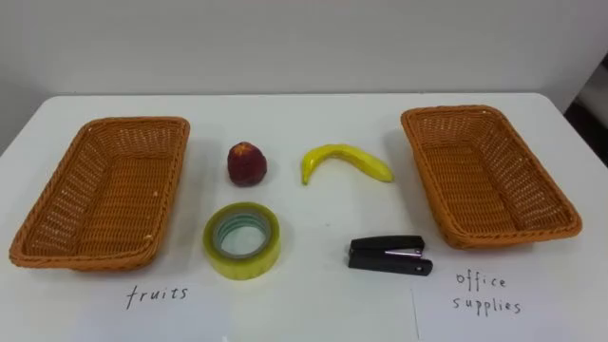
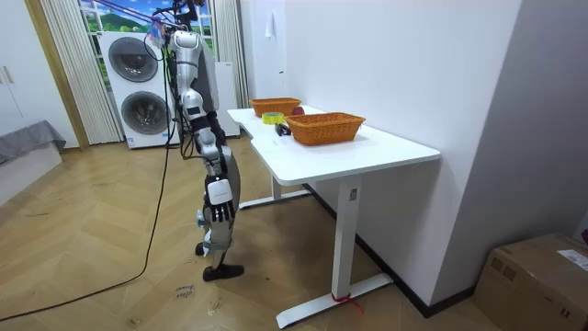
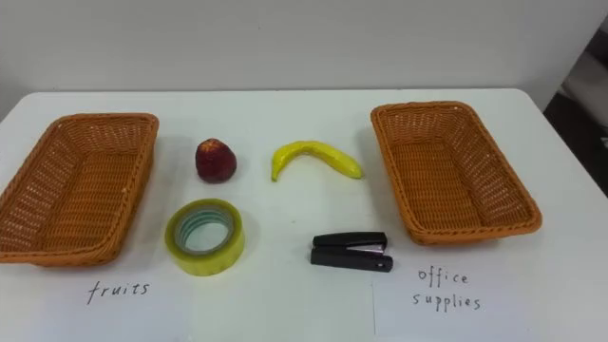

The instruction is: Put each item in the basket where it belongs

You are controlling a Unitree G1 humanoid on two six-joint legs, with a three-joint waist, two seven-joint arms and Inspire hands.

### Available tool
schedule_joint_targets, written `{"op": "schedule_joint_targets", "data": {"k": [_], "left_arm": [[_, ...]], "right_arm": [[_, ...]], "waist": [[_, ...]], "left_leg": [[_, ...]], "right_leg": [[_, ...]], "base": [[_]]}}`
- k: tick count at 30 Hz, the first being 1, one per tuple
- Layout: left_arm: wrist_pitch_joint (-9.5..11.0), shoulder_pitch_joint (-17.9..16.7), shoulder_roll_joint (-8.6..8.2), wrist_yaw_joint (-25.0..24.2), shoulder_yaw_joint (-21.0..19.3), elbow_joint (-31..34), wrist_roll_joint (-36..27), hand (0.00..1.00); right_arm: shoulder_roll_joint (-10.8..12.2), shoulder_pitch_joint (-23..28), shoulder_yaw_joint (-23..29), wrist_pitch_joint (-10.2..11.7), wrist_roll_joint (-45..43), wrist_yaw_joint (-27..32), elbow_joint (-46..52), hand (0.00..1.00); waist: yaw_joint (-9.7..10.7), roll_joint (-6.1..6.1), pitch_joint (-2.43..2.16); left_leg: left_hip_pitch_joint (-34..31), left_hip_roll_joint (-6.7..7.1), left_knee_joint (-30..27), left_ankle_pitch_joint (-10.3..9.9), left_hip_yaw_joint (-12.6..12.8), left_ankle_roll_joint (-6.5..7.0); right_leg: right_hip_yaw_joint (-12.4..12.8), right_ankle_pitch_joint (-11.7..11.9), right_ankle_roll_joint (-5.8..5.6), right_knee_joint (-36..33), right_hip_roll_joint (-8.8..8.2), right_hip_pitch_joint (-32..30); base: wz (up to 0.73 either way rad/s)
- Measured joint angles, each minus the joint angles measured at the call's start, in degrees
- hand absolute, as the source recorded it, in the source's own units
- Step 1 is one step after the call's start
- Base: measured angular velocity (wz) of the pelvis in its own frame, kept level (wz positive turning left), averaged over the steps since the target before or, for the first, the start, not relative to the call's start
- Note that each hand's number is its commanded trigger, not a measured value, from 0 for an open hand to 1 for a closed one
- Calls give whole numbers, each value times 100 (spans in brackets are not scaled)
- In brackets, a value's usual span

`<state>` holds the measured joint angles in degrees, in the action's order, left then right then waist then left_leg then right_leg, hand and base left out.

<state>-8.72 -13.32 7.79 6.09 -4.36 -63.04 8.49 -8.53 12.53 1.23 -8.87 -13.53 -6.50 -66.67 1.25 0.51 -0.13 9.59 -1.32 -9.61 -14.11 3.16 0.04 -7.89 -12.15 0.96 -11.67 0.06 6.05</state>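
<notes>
1. The roll of tape (image 1: 242, 240) lies flat on the white bench (image 1: 304, 309), towards its front edge.
2. Just behind the tape sits a red apple (image 1: 246, 163). Behind and to the right of the tape lies a banana (image 1: 345, 162).
3. Level with the tape on its right, well apart from it, lies a black stapler (image 1: 388, 255).
4. Left of the tape stands one wicker basket (image 1: 65, 195), and far to the tape's right, beyond the stapler, stands the other basket (image 1: 537, 185). All four things lie on the bench outside both baskets.
5. The eye views show handwritten words in front of each basket.
6. The room view shows the robot standing upright at the tape's side of the bench, with stacked washing machines (image 2: 138, 87) behind it.
7. The left hand is too small there to make out, so I cannot tell whether its fingers are apart or together, but the fingers of the right hand are apart.
</notes>
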Motion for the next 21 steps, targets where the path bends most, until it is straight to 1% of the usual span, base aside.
{"op": "schedule_joint_targets", "data": {"k": [13,17,20,21], "left_arm": [[-2,4,-4,73,1,-62,5,0],[-6,3,-4,86,0,-88,32,0],[-34,2,-4,105,-1,-87,71,0],[-64,2,-4,117,-4,-87,71,0]], "right_arm": [[0,3,-1,1,32,7,-31,0],[-1,12,-2,-1,172,12,-41,0],[-2,27,1,-9,283,63,-90,0],[-2,26,2,-49,296,104,-87,0]], "waist": [[0,-11,1],[-2,-11,2],[1,-11,3],[1,-12,3]], "left_leg": [[0,0,0,0,-2,0],[0,-1,5,0,3,0],[1,-4,11,0,44,0],[1,-6,15,0,67,0]], "right_leg": [[-3,0,0,0,1,4],[5,0,0,-1,3,1],[70,0,0,-8,12,-16],[92,0,0,-11,16,-25]], "base": [[0],[0],[-4],[-8]]}}
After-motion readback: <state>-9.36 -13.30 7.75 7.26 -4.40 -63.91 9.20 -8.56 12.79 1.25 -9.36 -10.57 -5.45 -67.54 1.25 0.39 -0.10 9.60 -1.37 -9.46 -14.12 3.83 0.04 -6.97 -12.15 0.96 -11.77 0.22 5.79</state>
